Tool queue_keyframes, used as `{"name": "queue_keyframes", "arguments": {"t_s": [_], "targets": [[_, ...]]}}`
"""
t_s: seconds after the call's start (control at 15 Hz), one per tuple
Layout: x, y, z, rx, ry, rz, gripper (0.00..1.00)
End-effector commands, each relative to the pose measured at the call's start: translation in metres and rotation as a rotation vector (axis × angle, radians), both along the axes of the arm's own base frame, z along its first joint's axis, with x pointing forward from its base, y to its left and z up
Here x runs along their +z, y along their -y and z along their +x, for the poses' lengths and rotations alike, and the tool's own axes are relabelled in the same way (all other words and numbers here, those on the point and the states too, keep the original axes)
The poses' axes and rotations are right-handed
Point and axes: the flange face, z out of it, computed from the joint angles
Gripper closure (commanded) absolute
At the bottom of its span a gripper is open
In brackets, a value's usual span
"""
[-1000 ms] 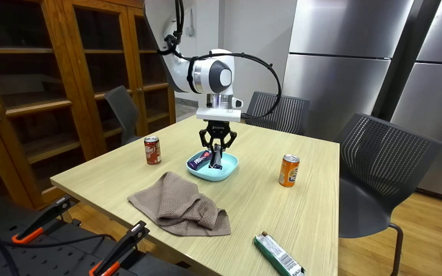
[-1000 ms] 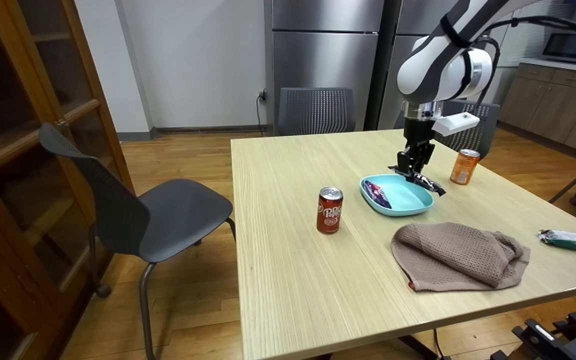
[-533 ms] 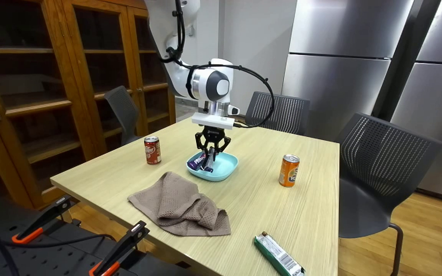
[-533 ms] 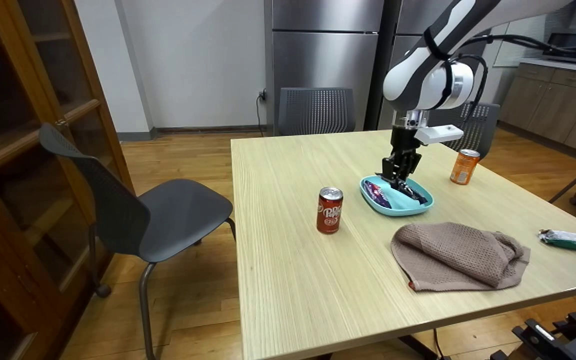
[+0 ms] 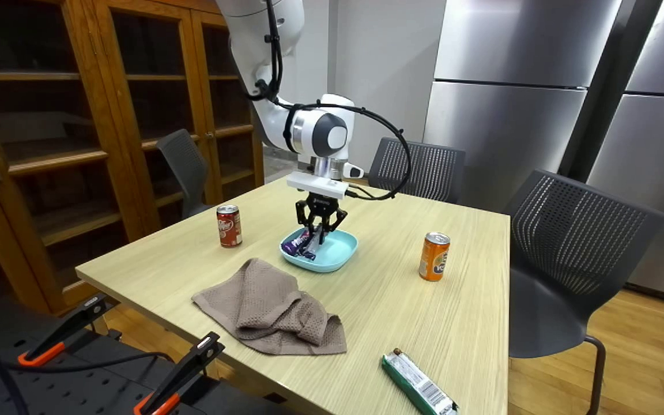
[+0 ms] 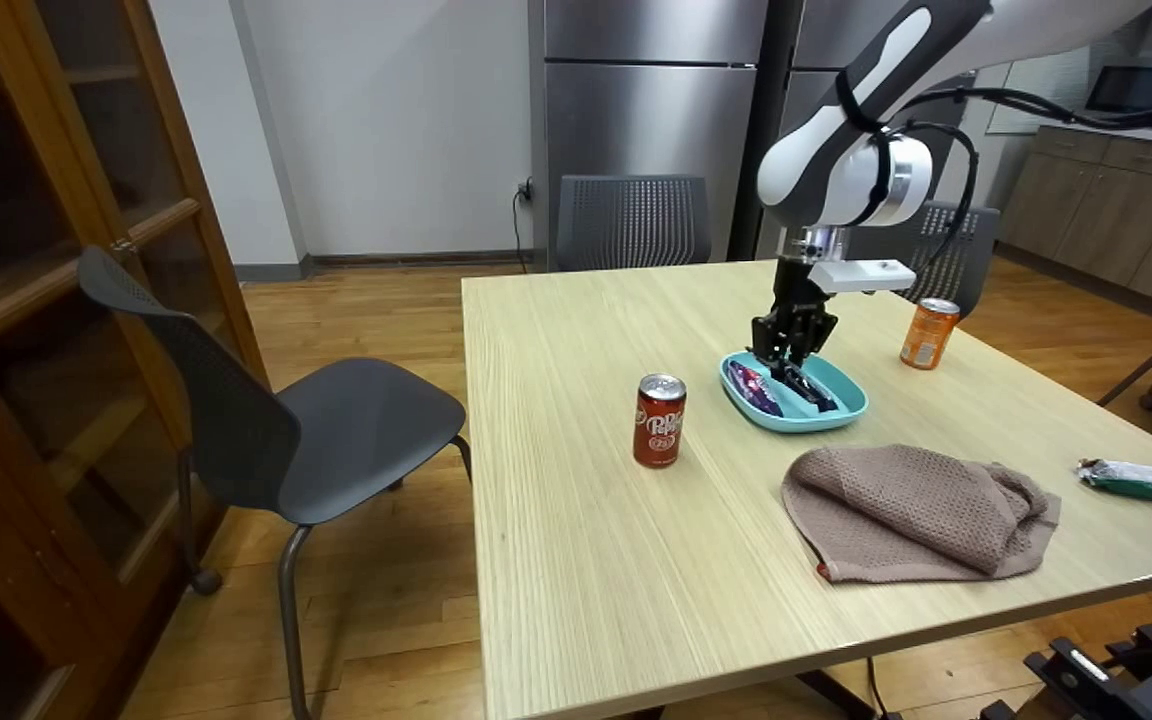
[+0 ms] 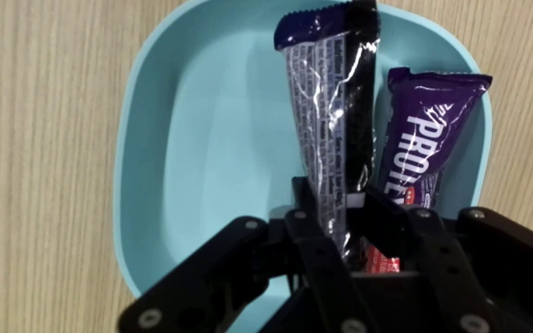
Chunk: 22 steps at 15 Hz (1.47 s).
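My gripper points nearly straight down, its fingers brought to a narrow gap with a dark wrapped bar pinched between them, its pale printed panel uppermost in the wrist view. Above it my arm slopes down from the top of both exterior views and bends at the white wrist, so that the last section hangs almost upright; a white case juts from it, and a black cable bows out in a wide loop. I hold the bar low within the turquoise dish, one end reaching past my fingers toward the rim; whether its underside touches the dish floor I cannot tell. Just beside it lies a purple protein bar, its wide end up against the side wall. On the table the dish sits between an upright red can and an upright orange can, with a crumpled brown cloth near.
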Motion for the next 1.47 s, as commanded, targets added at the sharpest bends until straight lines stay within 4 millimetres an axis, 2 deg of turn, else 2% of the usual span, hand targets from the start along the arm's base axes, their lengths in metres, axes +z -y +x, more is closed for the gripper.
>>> {"name": "queue_keyframes", "arguments": {"t_s": [0.0,0.13,0.47,0.87,1.2,1.4], "targets": [[0.002,-0.003,0.011,-0.043,-0.013,0.006,0.48],[0.003,-0.003,0.011,-0.038,-0.01,0.005,0.39],[0.012,0.003,0.002,-0.009,-0.009,-0.018,0.01],[0.017,0.028,-0.029,0.1,-0.036,-0.118,0.0],[0.024,0.057,-0.064,0.189,-0.028,-0.203,0.0],[0.025,0.068,-0.084,0.231,0.024,-0.204,0.0]]}}
